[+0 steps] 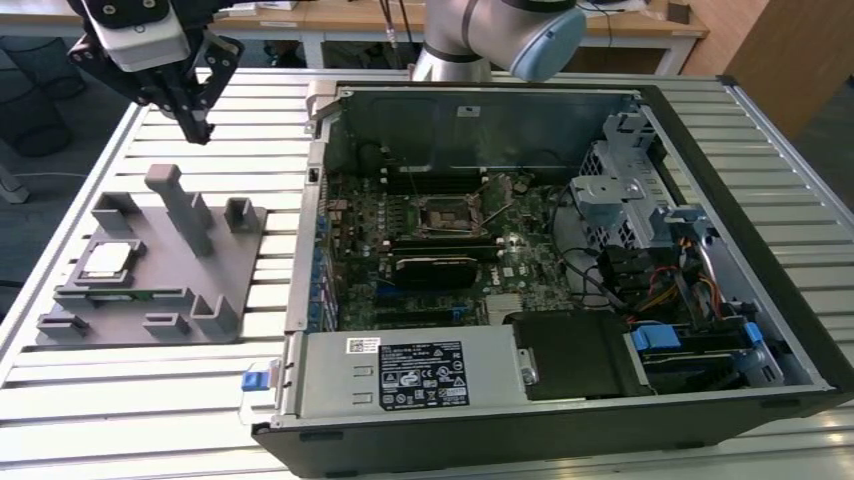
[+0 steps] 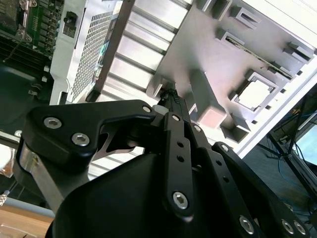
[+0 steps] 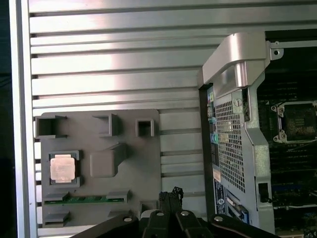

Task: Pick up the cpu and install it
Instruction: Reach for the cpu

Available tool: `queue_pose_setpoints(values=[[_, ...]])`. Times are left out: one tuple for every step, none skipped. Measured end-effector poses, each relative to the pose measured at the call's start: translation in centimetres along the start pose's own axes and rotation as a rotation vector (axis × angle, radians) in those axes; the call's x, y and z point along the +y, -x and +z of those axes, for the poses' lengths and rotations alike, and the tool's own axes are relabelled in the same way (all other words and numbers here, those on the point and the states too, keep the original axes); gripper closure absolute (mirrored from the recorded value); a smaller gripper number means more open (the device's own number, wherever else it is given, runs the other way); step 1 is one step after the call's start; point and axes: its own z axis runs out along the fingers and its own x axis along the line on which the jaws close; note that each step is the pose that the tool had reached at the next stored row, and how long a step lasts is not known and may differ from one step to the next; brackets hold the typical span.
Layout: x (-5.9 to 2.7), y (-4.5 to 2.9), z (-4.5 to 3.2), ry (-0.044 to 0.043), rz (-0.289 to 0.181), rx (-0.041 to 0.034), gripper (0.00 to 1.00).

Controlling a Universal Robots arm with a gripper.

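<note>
The cpu [image 1: 107,260], a small square chip with a pale silvery top, lies flat in a square pocket of the grey holder [image 1: 220,275] on the exterior view's left. Both wrist views show the cpu [image 3: 63,167] [image 2: 255,93] in that pocket too. My gripper [image 1: 202,128] hangs high above the table beyond the holder, well clear of the chip, its fingers shut together with nothing between them. The fingertips [image 3: 171,196] meet over the holder's edge in the first wrist view. The empty metal-framed socket [image 1: 445,212] sits on the motherboard inside the open computer case [image 1: 747,300].
The holder [image 3: 136,171] carries tall grey posts [image 1: 180,205] and smaller blocks, plus a green memory stick [image 3: 86,199] along one side. The case's metal wall [image 3: 237,124] rises beside the holder. Cables and a drive cage [image 1: 627,200] crowd the case's right side. The slatted aluminium table [image 1: 254,130] lies around them.
</note>
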Motion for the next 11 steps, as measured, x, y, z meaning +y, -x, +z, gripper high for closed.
queue_pose_setpoints(values=[[-0.01,-0.08,0.00,-0.0001,0.000,0.0001,0.89],[-0.01,-0.17,0.00,-0.0001,0.000,0.0001,0.89],[-0.02,-0.25,0.01,-0.0001,0.000,0.0000,0.89],[-0.03,-0.34,0.01,0.0000,0.000,0.0000,0.89],[-0.03,-0.42,0.02,0.0000,0.000,0.0000,0.89],[-0.04,-0.50,0.02,-0.0001,0.000,0.0000,0.89],[-0.05,-0.59,0.02,0.0000,0.000,0.0000,0.89],[-0.05,-0.67,0.03,0.0000,0.000,0.0000,0.89],[-0.06,-0.75,0.03,-0.0001,0.000,0.0001,0.89],[-0.07,-0.83,0.03,0.0000,0.000,0.0000,0.89],[-0.07,-0.91,0.04,0.0000,0.000,0.0000,0.89]])
